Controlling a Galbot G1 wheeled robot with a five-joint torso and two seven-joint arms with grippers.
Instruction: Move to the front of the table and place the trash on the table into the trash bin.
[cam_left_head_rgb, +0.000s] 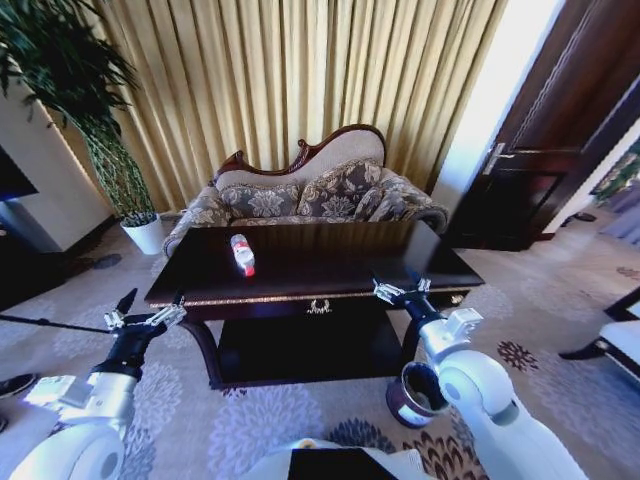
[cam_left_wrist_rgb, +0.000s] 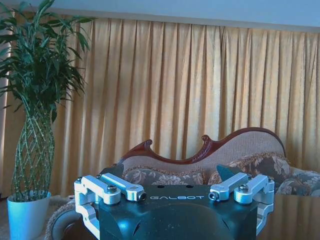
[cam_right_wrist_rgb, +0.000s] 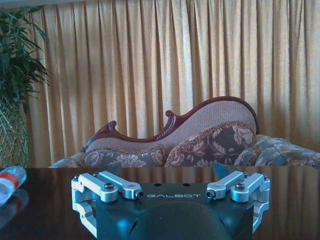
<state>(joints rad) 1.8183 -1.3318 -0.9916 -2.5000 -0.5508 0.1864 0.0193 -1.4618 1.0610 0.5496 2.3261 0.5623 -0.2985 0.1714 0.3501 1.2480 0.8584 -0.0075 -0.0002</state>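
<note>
Bottle (cam_left_head_rgb: 242, 254) on the table (cam_left_head_rgb: 330, 275) looks light, slippery; grasp mid-body, both the left gripper (cam_left_head_rgb: 146, 319) and right gripper (cam_left_head_rgb: 401, 291) spread, empty.

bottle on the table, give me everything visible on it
The bottle is clear plastic with a red label band around its middle and a red cap. It lies on its side on the glossy dark table, left of centre, nothing else touching it. It looks mostly empty. Both grippers are clear of it; the right wrist view catches it and its reflection at the frame edge.
</note>
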